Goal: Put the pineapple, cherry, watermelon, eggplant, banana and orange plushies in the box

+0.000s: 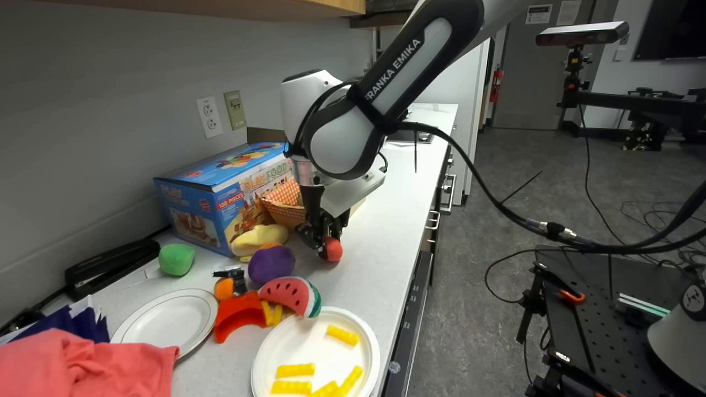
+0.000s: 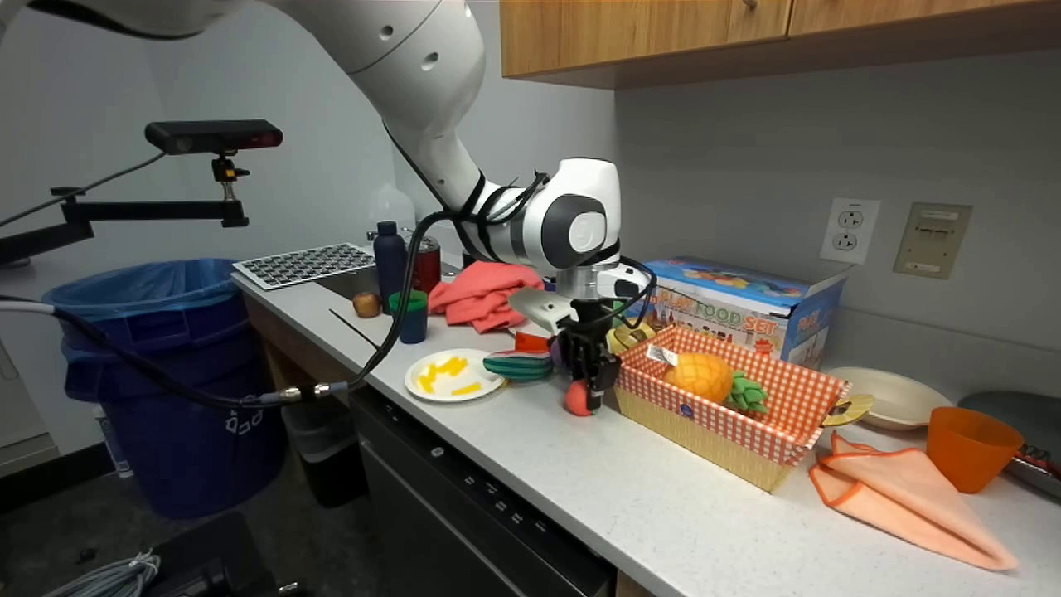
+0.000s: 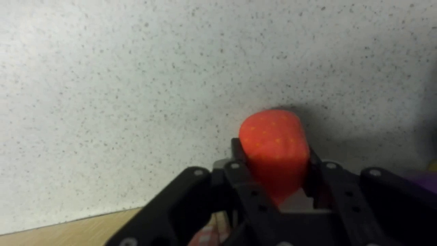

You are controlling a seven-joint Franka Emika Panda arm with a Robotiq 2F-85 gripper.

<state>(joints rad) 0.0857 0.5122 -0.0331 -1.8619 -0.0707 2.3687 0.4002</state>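
Note:
My gripper (image 1: pixel 324 247) (image 2: pixel 593 396) (image 3: pixel 274 153) is closing on the cherry (image 1: pixel 333 250) (image 2: pixel 578 400) (image 3: pixel 273 136), a red plush with yellow specks, at or just above the counter. The box (image 2: pixel 696 439) is a rectangular basket with an orange-checked lining, beside the gripper; it partly shows in an exterior view (image 1: pixel 282 203). The pineapple (image 2: pixel 700 377) lies inside it. The purple eggplant (image 1: pixel 271 265) and the watermelon slice (image 1: pixel 292 295) (image 2: pixel 518 365) lie nearby. A yellow plush, likely the banana (image 1: pixel 258 239), lies behind the eggplant. An orange patch (image 1: pixel 270 245) between them may be the orange, mostly hidden.
A blue printed carton (image 1: pixel 220 187) stands against the wall. A green ball (image 1: pixel 176 259), a white plate (image 1: pixel 171 320) and a plate with yellow sticks (image 1: pixel 314 350) lie nearby. A peach cloth (image 2: pixel 912 497) and an orange cup (image 2: pixel 970 448) stand beyond the box.

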